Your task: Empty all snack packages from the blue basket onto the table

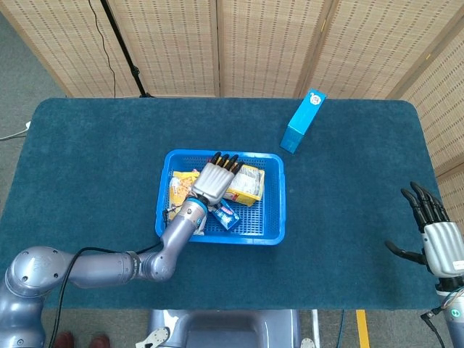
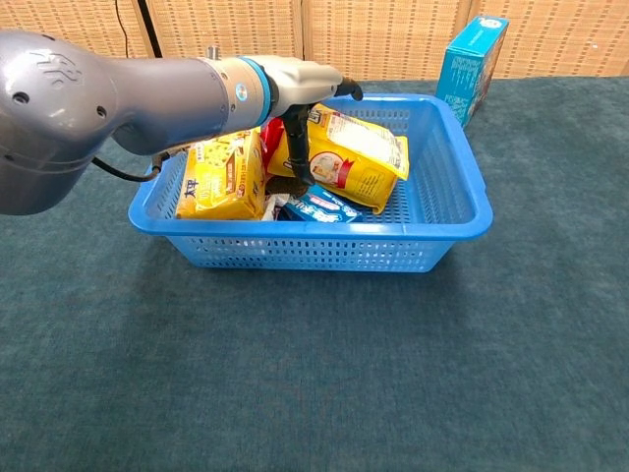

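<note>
Head view: left hand (image 1: 214, 178) sat over the blue basket (image 1: 270, 225) at frame centre, fingers (image 1: 225, 161) extended side by side across the yellow snack bag (image 1: 249, 184); grip not discernible. Right hand (image 1: 436, 243), lower right, was spread and empty.

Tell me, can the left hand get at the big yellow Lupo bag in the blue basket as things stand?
Probably yes. The left hand is over the blue basket, its fingers reaching down onto the yellow Lupo bag. The bag lies on top of the other packages, nothing covering it.
</note>
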Controlling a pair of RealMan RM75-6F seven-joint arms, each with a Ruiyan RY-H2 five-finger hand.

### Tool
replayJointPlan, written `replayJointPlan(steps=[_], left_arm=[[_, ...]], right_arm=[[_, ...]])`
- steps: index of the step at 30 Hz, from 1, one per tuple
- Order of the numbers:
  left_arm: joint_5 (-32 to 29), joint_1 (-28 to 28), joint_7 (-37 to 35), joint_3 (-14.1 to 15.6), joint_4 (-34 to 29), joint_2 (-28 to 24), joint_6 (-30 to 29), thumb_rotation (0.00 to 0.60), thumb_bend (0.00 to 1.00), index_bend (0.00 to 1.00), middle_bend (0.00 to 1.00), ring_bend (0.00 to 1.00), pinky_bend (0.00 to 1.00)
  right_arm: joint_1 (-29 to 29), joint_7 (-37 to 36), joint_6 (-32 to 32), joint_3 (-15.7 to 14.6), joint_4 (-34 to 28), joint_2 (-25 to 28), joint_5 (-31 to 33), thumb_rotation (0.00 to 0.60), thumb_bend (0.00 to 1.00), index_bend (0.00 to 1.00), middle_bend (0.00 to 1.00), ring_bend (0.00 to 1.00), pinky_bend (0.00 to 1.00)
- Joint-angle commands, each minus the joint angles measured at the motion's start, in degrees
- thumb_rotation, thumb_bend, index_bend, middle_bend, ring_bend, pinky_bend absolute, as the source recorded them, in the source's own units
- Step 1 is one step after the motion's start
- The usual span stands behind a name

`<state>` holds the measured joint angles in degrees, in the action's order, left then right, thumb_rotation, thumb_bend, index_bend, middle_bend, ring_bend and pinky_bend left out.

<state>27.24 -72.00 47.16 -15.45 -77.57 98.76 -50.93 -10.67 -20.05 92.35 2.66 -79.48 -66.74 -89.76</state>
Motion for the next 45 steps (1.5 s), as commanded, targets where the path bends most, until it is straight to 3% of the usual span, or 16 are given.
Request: replayJointPlan(steps=[1, 5, 10, 13, 16, 24, 30, 35, 41, 42, 44, 45], left_arm=[[-0.93, -0.68, 0.56, 0.30, 1.25, 1.01, -0.70, 0.600, 0.00, 0.04, 0.05, 0.12, 0.29], [-1.38, -0.98, 0.72, 0.42, 2.36, 1.83, -1.71, 0.600, 0.03, 0.22, 0.21, 0.27, 0.43], [0.79, -0.59, -0.59, 0.32, 3.39, 2.79, -3.54, 0.600, 0.18, 0.45, 0.43, 0.45, 0.59], [3.63, 0.15, -2.52, 0.03, 3.04, 2.73, -4.69, 0.600, 0.23, 0.54, 0.51, 0.52, 0.64], [6.53, 1.16, -4.85, -0.54, 1.34, 1.76, -5.88, 0.600, 0.25, 0.57, 0.54, 0.54, 0.66], [18.67, 7.38, -17.05, -4.53, -11.64, -9.13, -10.54, 0.600, 0.25, 0.57, 0.54, 0.54, 0.66], [21.28, 13.37, -23.49, -6.77, -17.35, -20.47, -12.00, 0.600, 0.25, 0.57, 0.54, 0.54, 0.66], [20.79, 19.83, -31.89, -5.28, -12.10, -27.14, -8.80, 0.600, 0.24, 0.56, 0.53, 0.53, 0.66], [20.98, 24.41, -42.78, -1.45, 2.50, -24.73, -0.48, 0.600, 0.23, 0.54, 0.53, 0.52, 0.66], [21.69, 24.78, -44.65, -0.95, 4.30, -23.92, 1.04, 0.600, 0.22, 0.49, 0.49, 0.48, 0.64], [24.09, 25.44, -49.90, 0.11, 6.76, -22.98, 5.94, 0.600, 0.13, 0.27, 0.27, 0.26, 0.46], [25.19, 25.59, -51.95, 0.51, 7.19, -23.08, 8.25, 0.600, 0.06, 0.12, 0.12, 0.12, 0.28]], right_arm=[[0.05, -0.21, -0.29, 0.24, 0.12, 0.04, 0.09, 0.600, 0.00, 0.00, 0.00, 0.00, 0.10], [0.10, -0.60, -0.70, 0.56, 0.24, 0.08, -0.09, 0.600, 0.00, 0.00, 0.00, 0.00, 0.10], [0.29, -0.76, -0.91, 0.87, 0.23, 0.16, -0.26, 0.600, 0.00, 0.00, 0.00, 0.00, 0.10], [0.44, -0.91, -0.93, 1.08, 0.19, 0.20, -0.37, 0.600, 0.00, 0.00, 0.00, 0.00, 0.10], [0.55, -0.83, -1.00, 1.17, 0.15, 0.17, -0.49, 0.600, 0.00, 0.00, 0.00, 0.00, 0.10], [0.83, -0.41, -1.20, 1.20, -0.07, 0.18, -1.11, 0.600, 0.00, 0.00, 0.00, 0.00, 0.10], [1.16, -0.33, -0.91, 1.25, -0.57, 0.42, -1.54, 0.600, 0.00, 0.00, 0.00, 0.00, 0.10], [1.33, -0.22, -0.52, 0.98, -1.24, 0.63, -2.65, 0.600, 0.00, 0.00, 0.00, 0.00, 0.10], [1.14, 0.55, -0.81, 0.61, -2.17, 0.70, -3.87, 0.600, 0.00, 0.00, 0.00, 0.00, 0.10], [1.10, 0.66, -0.84, 0.57, -2.33, 0.71, -4.05, 0.600, 0.00, 0.00, 0.00, 0.00, 0.10], [1.01, 1.06, -0.99, 0.52, -2.63, 0.67, -4.32, 0.600, 0.00, 0.00, 0.00, 0.00, 0.10], [0.97, 1.27, -1.07, 0.50, -2.74, 0.64, -4.38, 0.600, 0.00, 0.00, 0.00, 0.00, 0.10]])
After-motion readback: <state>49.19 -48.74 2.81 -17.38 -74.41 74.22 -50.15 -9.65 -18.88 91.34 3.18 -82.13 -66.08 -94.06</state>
